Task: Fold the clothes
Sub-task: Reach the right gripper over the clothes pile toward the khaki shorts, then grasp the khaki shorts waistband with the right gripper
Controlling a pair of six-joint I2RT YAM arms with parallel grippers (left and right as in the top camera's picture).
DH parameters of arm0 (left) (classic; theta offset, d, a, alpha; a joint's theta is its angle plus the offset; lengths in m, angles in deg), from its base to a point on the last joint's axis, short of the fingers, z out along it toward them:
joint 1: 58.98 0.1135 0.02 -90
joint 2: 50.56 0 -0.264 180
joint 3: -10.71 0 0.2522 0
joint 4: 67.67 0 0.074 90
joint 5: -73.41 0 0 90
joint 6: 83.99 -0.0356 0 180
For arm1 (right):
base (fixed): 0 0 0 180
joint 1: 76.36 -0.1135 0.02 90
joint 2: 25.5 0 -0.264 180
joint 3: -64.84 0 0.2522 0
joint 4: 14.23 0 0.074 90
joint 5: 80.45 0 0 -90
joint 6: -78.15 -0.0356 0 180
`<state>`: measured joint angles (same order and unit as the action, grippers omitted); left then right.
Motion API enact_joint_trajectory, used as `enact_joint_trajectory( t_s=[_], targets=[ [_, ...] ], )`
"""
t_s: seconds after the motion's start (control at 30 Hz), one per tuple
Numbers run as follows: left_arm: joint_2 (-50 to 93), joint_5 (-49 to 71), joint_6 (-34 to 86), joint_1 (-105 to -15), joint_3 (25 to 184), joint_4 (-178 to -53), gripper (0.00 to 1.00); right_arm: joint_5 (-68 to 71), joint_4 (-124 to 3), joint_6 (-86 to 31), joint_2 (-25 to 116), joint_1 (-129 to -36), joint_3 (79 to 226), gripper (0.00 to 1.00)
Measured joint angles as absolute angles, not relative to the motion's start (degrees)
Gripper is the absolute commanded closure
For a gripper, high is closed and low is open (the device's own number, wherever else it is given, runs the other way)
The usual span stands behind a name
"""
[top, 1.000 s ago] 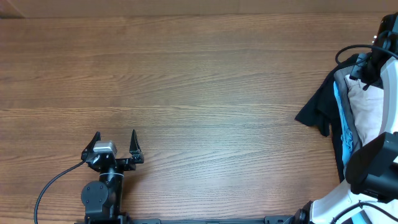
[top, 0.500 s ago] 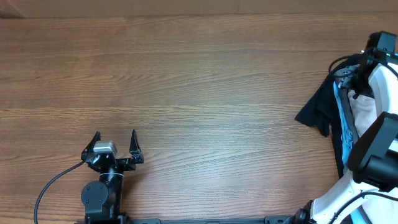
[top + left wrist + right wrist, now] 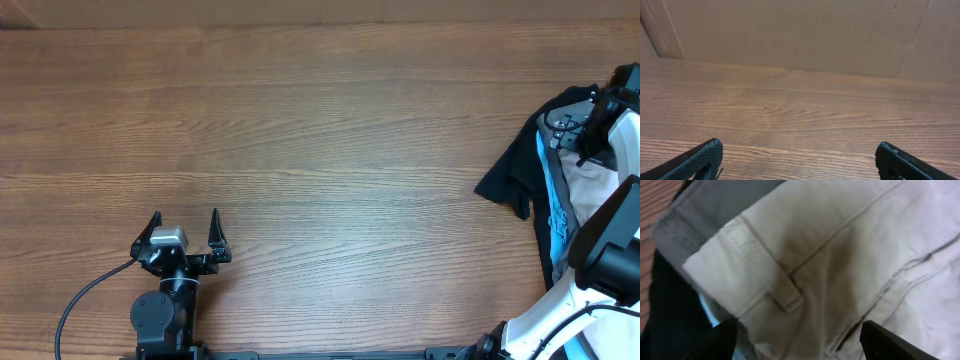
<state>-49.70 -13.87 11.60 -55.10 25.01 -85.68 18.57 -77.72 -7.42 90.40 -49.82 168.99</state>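
Observation:
The beige shorts [image 3: 597, 183] lie in a heap at the table's right edge, partly under my right arm. In the right wrist view the shorts [image 3: 840, 245] fill the frame, showing the waistband, a belt loop and a pocket seam. My right gripper [image 3: 802, 340] is open just above the cloth near the waistband, with one finger on each side. In the overhead view the right gripper [image 3: 583, 140] sits over the far end of the heap. My left gripper [image 3: 185, 218] is open and empty at the near left, over bare wood [image 3: 799, 145].
A grey garment, a black garment and a light blue garment lie under and around the shorts. The wooden table [image 3: 300, 130] stretches left of the heap. A brown wall [image 3: 790, 30] stands behind it.
My right arm has shifted over the heap, its gripper moving toward the near side and down onto the shorts. The left arm has not moved.

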Motion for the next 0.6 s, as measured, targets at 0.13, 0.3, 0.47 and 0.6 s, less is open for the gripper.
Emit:
enact_joint_trajectory(
  t_s=[0.13, 0.3, 0.47, 0.6],
  targets=[
    [-49.7, -13.9, 11.6, -55.1, 25.0, -85.7, 0.0, 17.3, -77.7, -6.1, 90.4, -49.8, 169.0, 0.17],
    [-49.7, -13.9, 11.6, -55.1, 25.0, -85.7, 0.0, 16.8, -77.7, -5.6, 90.7, -49.8, 169.0, 0.2],
    [-49.7, -13.9, 11.6, -55.1, 25.0, -85.7, 0.0, 16.4, -77.3, -5.4, 92.3, -49.8, 169.0, 0.35],
    [-49.7, -13.9, 11.6, -55.1, 25.0, -85.7, 0.0, 16.4, -77.0, -5.2, 92.5, -49.8, 169.0, 0.59]
  ],
)
